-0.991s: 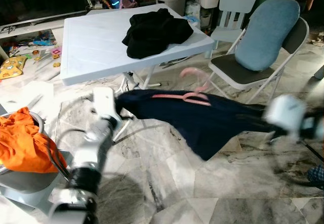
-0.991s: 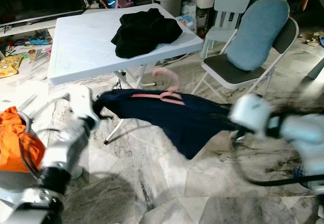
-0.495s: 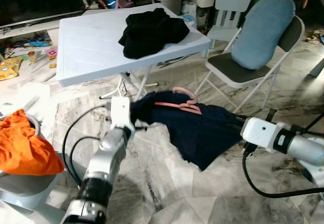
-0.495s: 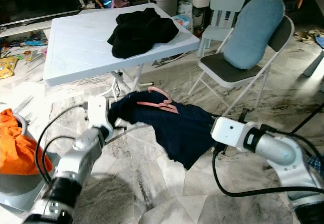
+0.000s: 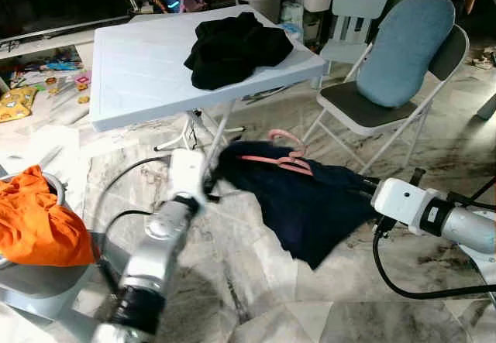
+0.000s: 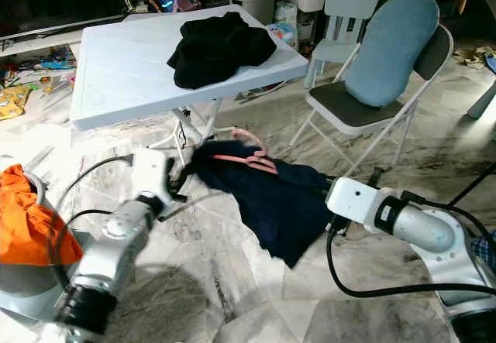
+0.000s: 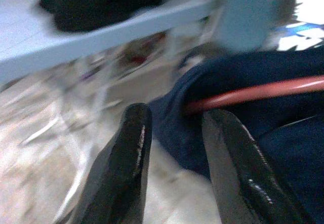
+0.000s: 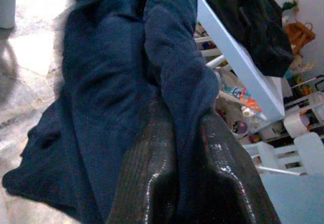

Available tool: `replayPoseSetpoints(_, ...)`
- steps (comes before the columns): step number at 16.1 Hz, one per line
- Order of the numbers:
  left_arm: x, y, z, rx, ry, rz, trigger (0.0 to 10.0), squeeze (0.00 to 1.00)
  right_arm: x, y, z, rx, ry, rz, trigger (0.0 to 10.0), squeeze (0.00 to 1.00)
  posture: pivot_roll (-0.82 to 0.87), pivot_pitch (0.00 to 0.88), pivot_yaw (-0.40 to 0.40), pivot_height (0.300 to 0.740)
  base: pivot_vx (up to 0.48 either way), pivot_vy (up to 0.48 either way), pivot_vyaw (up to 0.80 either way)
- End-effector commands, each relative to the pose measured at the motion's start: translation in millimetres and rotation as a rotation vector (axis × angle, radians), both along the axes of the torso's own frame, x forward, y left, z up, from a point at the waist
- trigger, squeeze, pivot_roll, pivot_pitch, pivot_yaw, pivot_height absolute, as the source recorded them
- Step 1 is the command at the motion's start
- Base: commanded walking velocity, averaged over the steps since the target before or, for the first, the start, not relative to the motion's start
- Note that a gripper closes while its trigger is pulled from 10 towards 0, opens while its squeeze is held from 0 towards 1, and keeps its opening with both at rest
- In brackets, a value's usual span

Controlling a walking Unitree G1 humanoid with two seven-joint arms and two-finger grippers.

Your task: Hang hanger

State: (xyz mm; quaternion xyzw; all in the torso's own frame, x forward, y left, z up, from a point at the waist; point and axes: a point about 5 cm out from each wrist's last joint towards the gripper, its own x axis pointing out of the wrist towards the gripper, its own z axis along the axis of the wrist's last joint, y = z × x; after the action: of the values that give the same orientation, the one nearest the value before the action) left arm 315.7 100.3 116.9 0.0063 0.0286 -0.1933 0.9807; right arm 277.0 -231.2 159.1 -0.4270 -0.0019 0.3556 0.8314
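A navy garment (image 5: 310,200) hangs over the marble floor on a pink hanger (image 5: 280,159), hook up, between my two arms. My right gripper (image 5: 363,188) grips its right end; in the right wrist view the right gripper (image 8: 185,123) is shut on a fold of the navy cloth (image 8: 111,97). My left gripper (image 5: 211,174) is at the garment's left end. In the left wrist view the left gripper (image 7: 174,114) is open, the cloth edge and the pink hanger bar (image 7: 253,92) just beyond its fingertips.
A white folding table (image 5: 139,72) with a pile of black clothes (image 5: 236,45) stands behind. A grey folding chair (image 5: 364,107) with a blue cushion is at the back right. An orange cloth (image 5: 35,223) lies in a basket at my left. Toys litter the far left floor.
A second ago the garment was stretched wide between both arms. The arms have come closer together and it now sags. The left arm is still moving and is blurred.
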Motion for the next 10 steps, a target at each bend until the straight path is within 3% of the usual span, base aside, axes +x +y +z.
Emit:
replayPoseSetpoints(1, -6.7, -11.8, 12.8, -0.017, -0.064, -0.112, 10.0, 1.00, 2.4, -2.4, 11.3, 0.019, -0.036, -0.007, 10.0, 0.00, -0.19, 0.000, 0.059, 0.740, 0.000, 0.000, 0.00)
replayPoseSetpoints(4, -16.4, -19.9, 16.9, -0.030, -0.062, -0.237, 10.0, 1.00, 5.3, -4.7, 14.2, 0.032, -0.037, -0.022, 10.0, 0.00, -0.19, 0.000, 0.059, 0.740, 0.000, 0.000, 0.00)
replayPoseSetpoints(7, -5.7, 10.2, 15.6, -0.021, -0.104, 0.000, 10.0, 1.00, 7.3, -4.3, 18.8, 0.084, -0.004, -0.018, 10.0, 0.00, -0.19, 0.000, 0.058, 0.740, 0.000, 0.000, 0.00)
replayPoseSetpoints(10, -0.9, 43.9, 6.9, 0.012, -0.065, 0.141, 10.0, 1.00, 4.8, -8.2, 23.1, 0.112, 0.059, 0.003, 10.0, 0.00, -0.19, 0.000, 0.053, 0.740, 0.000, 0.000, 0.00)
